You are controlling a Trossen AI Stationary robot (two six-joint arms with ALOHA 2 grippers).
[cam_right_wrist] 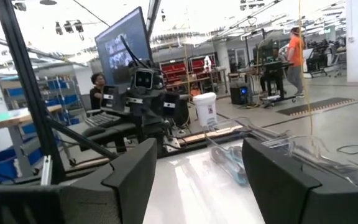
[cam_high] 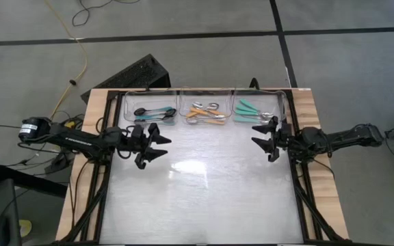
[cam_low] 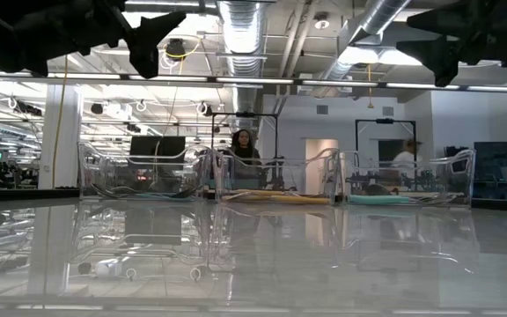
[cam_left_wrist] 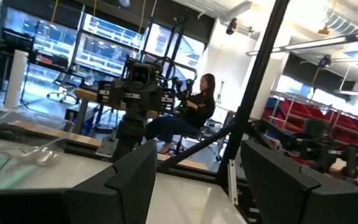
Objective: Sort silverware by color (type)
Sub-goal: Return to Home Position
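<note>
From above, the spoons [cam_high: 206, 113] lie sorted in three clear bins [cam_high: 178, 104] at the table's [cam_high: 204, 198] far edge: blue left, orange middle, teal right, so sorting looks done. The left gripper [cam_high: 164, 146] and right gripper [cam_high: 256, 135] hover near the bins, fingers spread, empty. The low view shows no loose spoons. The wrist views agree. No writing is readable.

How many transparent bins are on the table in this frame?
3, in a row along the far side: left bin holds blue-handled spoons, centre bin orange-handled spoons, right bin teal-handled spoons. Open, the left gripper and right gripper hover in front of them.
</note>
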